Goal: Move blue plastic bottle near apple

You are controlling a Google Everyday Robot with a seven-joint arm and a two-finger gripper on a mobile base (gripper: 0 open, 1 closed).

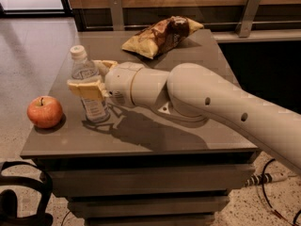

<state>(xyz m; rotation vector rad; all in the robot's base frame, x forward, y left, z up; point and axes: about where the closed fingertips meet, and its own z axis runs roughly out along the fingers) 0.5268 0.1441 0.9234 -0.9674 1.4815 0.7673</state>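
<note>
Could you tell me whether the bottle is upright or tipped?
Upright: the blue plastic bottle has its cap on top, the tool closed around its middle.

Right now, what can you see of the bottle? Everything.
The bottle is small, clear, faintly bluish plastic, with a white screw cap and a pale label. It stands upright near the table's front left, to the right of the apple and apart from it. The gripper is shut on it at mid-height, with the tan fingers one across the front and one behind. I cannot tell whether its base rests on the table or hangs just above.
</note>
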